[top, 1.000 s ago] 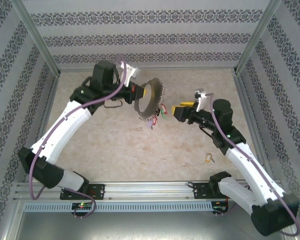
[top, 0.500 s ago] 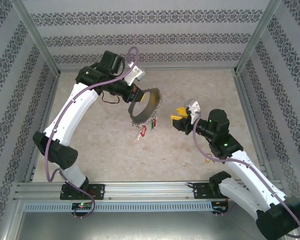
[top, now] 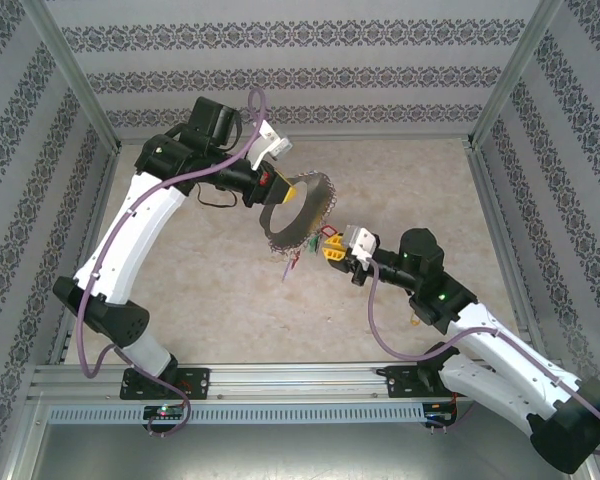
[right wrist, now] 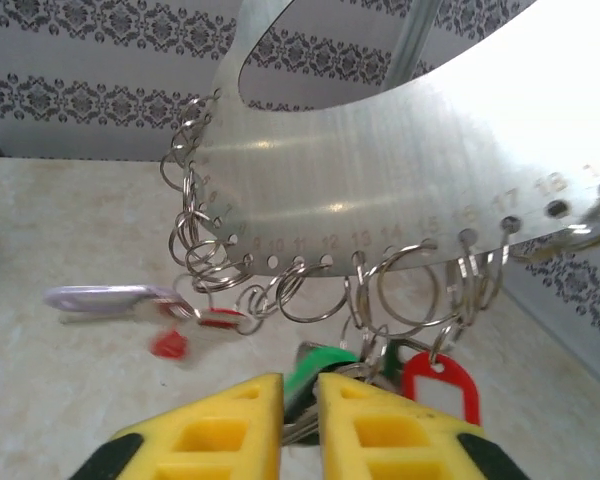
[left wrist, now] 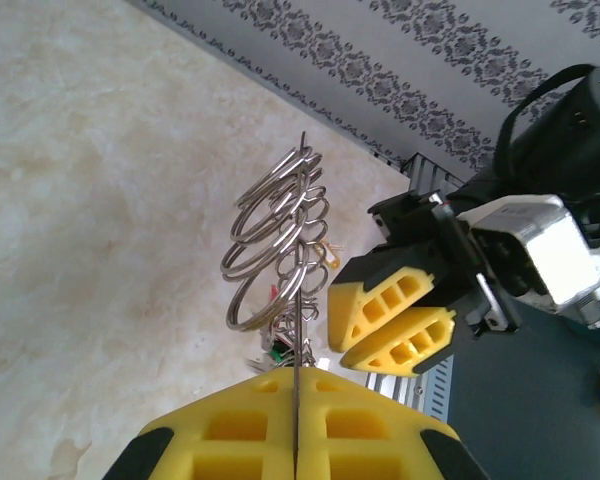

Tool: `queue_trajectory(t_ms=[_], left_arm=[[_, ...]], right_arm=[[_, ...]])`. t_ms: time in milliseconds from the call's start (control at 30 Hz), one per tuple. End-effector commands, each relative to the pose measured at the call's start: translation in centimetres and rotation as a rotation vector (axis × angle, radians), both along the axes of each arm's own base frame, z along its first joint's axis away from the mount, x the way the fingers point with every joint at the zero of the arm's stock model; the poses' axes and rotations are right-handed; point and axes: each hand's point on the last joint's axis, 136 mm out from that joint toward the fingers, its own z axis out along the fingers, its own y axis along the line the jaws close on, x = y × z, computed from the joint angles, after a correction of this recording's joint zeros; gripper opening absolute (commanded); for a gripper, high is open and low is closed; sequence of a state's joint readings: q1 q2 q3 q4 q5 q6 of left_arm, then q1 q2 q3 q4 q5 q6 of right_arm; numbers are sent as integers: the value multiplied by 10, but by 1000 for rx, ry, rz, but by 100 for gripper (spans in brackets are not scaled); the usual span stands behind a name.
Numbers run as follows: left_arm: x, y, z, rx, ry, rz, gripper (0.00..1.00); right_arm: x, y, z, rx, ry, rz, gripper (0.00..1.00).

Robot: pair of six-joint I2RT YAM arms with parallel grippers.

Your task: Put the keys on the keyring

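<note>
Keyring (right wrist: 380,160) held aloft over the counter (top: 200,270) between both arms.
Left end effector (left wrist: 295,400) clamps its edge; tagged keys (right wrist: 440,385) hang from its rim; right end effector (right wrist: 300,400) closes in on a green-tagged key (right wrist: 308,368), fingers nearly together.

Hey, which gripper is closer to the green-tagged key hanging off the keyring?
Right. The right gripper has its jaws close to the green-tagged key; the left gripper clamps the keyring at the opposite rim, across the hoop.
</note>
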State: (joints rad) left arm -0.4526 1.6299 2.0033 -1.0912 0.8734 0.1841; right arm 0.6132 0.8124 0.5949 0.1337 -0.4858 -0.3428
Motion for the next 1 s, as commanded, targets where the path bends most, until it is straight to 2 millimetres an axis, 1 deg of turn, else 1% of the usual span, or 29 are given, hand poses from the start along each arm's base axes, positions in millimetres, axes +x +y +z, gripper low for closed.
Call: queue_trajectory(t_ms=[0,167,233,267,333,433,733,867,967], left_arm=[[-16,-3,30,-76,-118,-60,0],[-17,-2,29,-74,-126,-60,0],[-18,-2,28,-71,-131,-60,0],[-18,-2,29,-71,-137,-59,0],[-17,-1,28,-67,-143,-52,0],[-17,-1,26,-66,-146,-52,0],[-20,1,26,-63,-156,-51,0],[-21,1,24,-59,-155,-51,0],[-21,2,23,-54,-152,-48,0]], right_arm=[[-3,1,8,0,-99,0,16],[-8,2,11,-3,-131,12,14],[-11,4,11,-2,-132,29,14],[-12,5,13,1,-136,32,11],[-13,8,15,4,-140,44,9],[-14,13,15,-5,-143,58,9],[-12,22,9,-36,-151,50,9],[-6,21,8,-45,-153,19,3],[-5,22,7,-47,-158,16,4]])
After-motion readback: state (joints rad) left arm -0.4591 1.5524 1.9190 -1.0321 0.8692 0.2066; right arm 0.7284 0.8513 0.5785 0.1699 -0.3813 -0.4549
